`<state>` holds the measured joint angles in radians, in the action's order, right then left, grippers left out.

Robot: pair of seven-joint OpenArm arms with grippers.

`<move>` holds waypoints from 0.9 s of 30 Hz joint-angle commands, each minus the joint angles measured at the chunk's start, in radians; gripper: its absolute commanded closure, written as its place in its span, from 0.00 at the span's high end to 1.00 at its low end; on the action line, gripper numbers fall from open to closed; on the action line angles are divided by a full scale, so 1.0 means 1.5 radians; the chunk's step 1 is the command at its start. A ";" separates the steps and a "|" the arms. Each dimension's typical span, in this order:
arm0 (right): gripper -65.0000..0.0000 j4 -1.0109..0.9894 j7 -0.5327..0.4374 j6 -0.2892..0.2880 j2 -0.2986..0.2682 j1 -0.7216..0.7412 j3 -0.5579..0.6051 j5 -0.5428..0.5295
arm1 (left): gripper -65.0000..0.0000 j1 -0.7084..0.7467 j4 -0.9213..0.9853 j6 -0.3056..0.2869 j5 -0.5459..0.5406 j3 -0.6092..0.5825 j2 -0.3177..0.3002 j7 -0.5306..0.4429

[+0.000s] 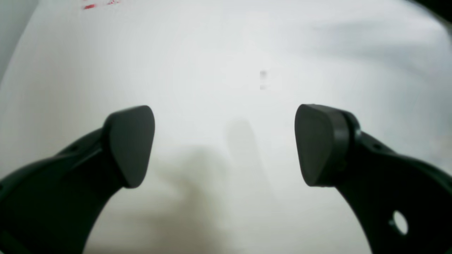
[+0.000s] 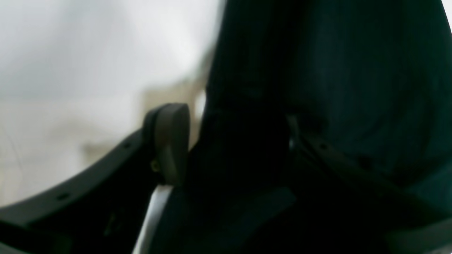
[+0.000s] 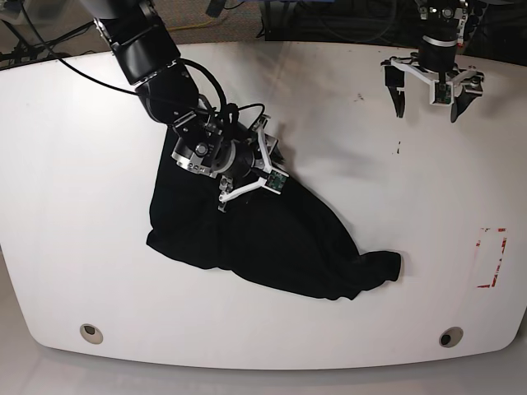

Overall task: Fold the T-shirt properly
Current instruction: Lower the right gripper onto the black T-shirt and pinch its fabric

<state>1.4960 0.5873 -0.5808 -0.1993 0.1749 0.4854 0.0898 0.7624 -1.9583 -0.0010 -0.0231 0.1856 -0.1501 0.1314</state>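
Note:
The black T-shirt (image 3: 272, 243) lies crumpled in a heap in the middle of the white table (image 3: 74, 206); its print is hidden. My right gripper (image 3: 254, 167) is above the heap's upper left part. In the right wrist view the dark cloth (image 2: 317, 88) fills the gap of the right gripper (image 2: 233, 134); the jaws stand partly open, the left finger (image 2: 171, 141) clear of the cloth. My left gripper (image 3: 426, 97) hangs open and empty over bare table at the back right, far from the shirt. It also shows in the left wrist view (image 1: 225, 141).
A red tape rectangle (image 3: 492, 257) marks the table near its right edge, with a small black mark (image 3: 399, 149) below the left gripper. Two round holes (image 3: 88, 332) (image 3: 449, 336) sit near the front edge. Cables lie behind the table's back edge.

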 commanded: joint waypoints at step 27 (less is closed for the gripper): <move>0.39 -0.041 -0.049 0.002 0.005 0.015 -0.077 -0.006 | 0.91 0.007 -0.010 0.004 0.001 0.004 -0.003 -0.017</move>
<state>1.4162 0.5308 -0.5804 -0.1917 0.1783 0.3748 0.0898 0.7643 -1.9583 0.0002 -0.0227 0.1879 -0.1505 0.1314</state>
